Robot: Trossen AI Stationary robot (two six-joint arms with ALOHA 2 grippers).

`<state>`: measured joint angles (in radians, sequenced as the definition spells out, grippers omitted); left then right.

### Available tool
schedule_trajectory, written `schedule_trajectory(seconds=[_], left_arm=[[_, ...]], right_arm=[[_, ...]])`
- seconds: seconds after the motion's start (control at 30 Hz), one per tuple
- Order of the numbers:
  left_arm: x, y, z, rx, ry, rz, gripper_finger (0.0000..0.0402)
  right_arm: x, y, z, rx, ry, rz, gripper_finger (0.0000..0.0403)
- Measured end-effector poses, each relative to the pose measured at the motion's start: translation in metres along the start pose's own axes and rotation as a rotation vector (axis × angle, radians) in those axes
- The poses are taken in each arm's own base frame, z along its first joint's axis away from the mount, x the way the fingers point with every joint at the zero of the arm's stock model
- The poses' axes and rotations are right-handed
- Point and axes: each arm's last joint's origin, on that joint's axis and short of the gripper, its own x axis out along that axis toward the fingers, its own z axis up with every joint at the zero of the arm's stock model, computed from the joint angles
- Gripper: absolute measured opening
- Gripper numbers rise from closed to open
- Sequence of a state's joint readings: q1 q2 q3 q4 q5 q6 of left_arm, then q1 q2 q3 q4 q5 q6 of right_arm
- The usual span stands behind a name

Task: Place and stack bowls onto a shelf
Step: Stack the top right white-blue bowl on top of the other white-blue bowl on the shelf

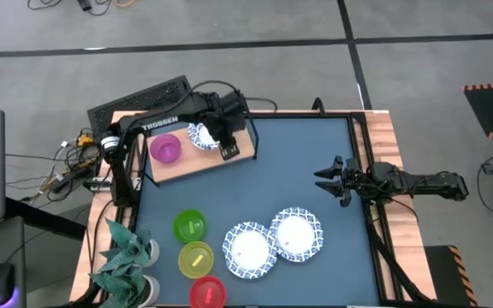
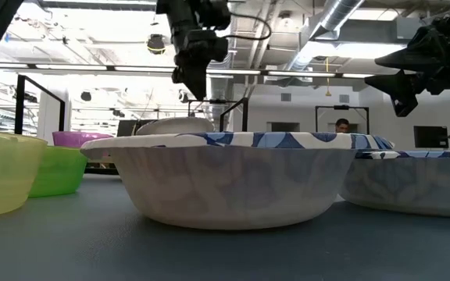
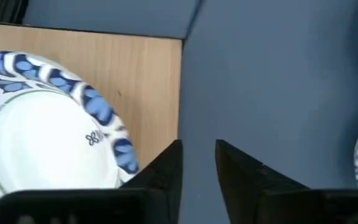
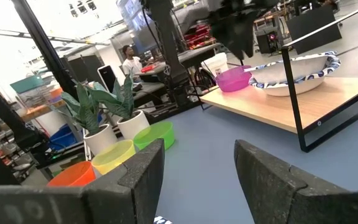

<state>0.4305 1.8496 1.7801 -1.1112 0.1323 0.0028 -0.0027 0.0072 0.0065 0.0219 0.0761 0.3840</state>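
Light-wood shelf [image 1: 197, 162] carries two bowls so far; five more wait on the tabletop [image 1: 315, 171].

Wood shelf, the landmark here, holds a blue-rimmed bowl [image 1: 202, 135] and the purple bowl [image 1: 165, 148] just beside it, with the left gripper [image 1: 228, 151] hovering at the shelf's edge next to the blue-rimmed one, its claw narrowed to a slim gap and pinching nothing. Likely trouble: that bowl sits near the shelf's edge, so a sideways brush from the fingers could nudge it off. Open tabletop lies wide between the shelf and the two blue-rimmed bowls [image 1: 272, 241], giving clear travel. Tighter is the cluster of green bowl [image 1: 189, 227], yellow bowl [image 1: 196, 259] and red bowl [image 1: 206, 293], crowded by the plant [image 1: 125, 254], far from the shelf. Right gripper [image 1: 332, 181] waits well away from the shelf, claw spread, empty.
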Motion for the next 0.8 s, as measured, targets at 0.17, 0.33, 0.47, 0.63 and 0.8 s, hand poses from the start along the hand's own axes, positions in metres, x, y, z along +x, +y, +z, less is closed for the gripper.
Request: schedule_trajectory(seconds=[0.17, 0.33, 0.47, 0.63, 0.8], left_arm=[[-0.002, 0.019, 0.002, -0.062, -0.032, -0.012, 0.0033], [-0.002, 0.022, 0.002, -0.045, -0.041, -0.056, 0.0016], [-0.002, 0.025, 0.002, -0.042, -0.048, -0.052, 0.0009], [0.017, 0.034, -0.008, -0.094, 0.001, -0.088, 0.0001], [0.029, 0.038, -0.014, -0.127, 0.021, -0.055, 0.0]], right_arm=[[0.0, 0.0, 0.0, -0.001, 0.0, 0.0, 0.022], [0.0, 0.0, 0.0, -0.003, 0.0, 0.0, 0.022], [0.0, 0.0, 0.0, -0.003, 0.001, 0.0, 0.022], [0.0, 0.0, 0.0, -0.003, 0.0, 0.0, 0.022], [0.0, 0.0, 0.0, 0.0, 0.0, 0.001, 0.022]])
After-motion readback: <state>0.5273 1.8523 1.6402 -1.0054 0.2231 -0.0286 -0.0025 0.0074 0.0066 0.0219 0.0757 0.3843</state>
